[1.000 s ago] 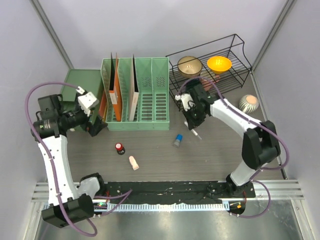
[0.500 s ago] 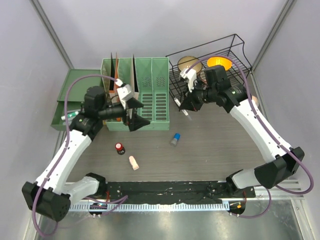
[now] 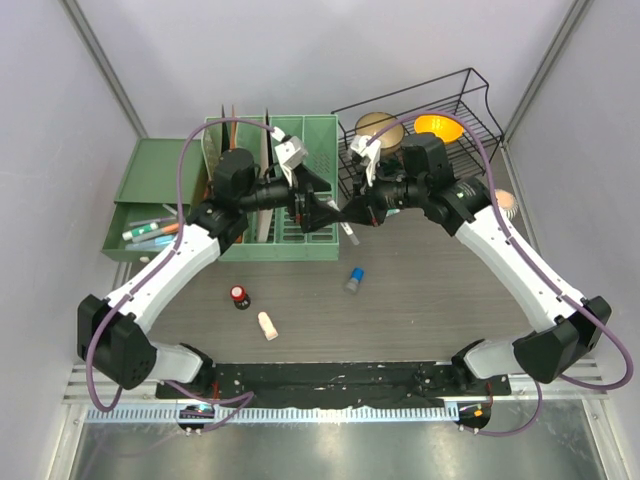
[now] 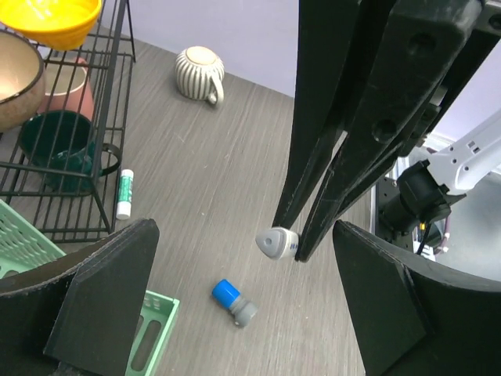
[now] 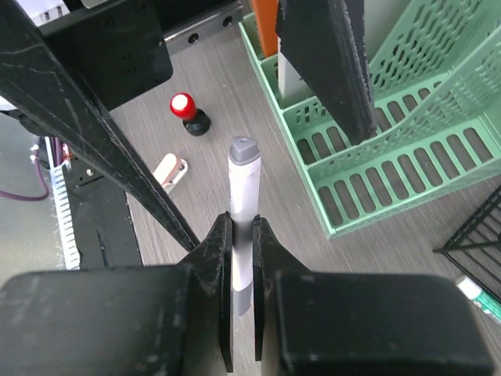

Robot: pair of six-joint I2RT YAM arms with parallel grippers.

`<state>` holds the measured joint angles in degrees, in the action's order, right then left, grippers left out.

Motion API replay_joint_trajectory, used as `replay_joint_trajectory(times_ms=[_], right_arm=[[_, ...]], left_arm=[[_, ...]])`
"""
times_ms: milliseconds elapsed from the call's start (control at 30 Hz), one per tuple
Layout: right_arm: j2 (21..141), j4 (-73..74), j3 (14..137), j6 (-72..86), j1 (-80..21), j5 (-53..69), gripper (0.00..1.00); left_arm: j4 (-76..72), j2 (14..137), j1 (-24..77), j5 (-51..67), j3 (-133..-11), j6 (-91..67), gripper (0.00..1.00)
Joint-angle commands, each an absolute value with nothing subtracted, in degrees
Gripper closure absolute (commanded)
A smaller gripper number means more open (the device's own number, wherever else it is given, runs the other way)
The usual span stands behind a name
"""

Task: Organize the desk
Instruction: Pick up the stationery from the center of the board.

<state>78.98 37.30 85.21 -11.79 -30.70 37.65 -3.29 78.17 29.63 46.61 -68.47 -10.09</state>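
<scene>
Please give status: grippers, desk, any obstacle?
Right gripper shut on marker. Left gripper open, facing its tip. Desk holds loose small things. No obstacle between.

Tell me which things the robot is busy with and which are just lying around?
Busy with: white marker, clamped in the right pincer; open left pincer facing it; the desk.
Lying about: blue-capped bottle, red-topped stamp, pale tube, striped mug.
</scene>
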Motion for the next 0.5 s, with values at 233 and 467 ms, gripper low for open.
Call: replay_joint_trajectory(times_ms=[233, 467], right_arm=[[75.59, 33.13, 82.88, -10.02, -31.38, 39.99, 0.94], [74.36, 33.92, 82.27, -10.9, -31.38, 39.11, 0.95]], left_arm=[[-7.38, 75.41, 30.15, 47.28, -70.58, -11.87, 0.19], [-6.15, 74.97, 30.15, 49.57, -70.31, -10.72, 0.43]])
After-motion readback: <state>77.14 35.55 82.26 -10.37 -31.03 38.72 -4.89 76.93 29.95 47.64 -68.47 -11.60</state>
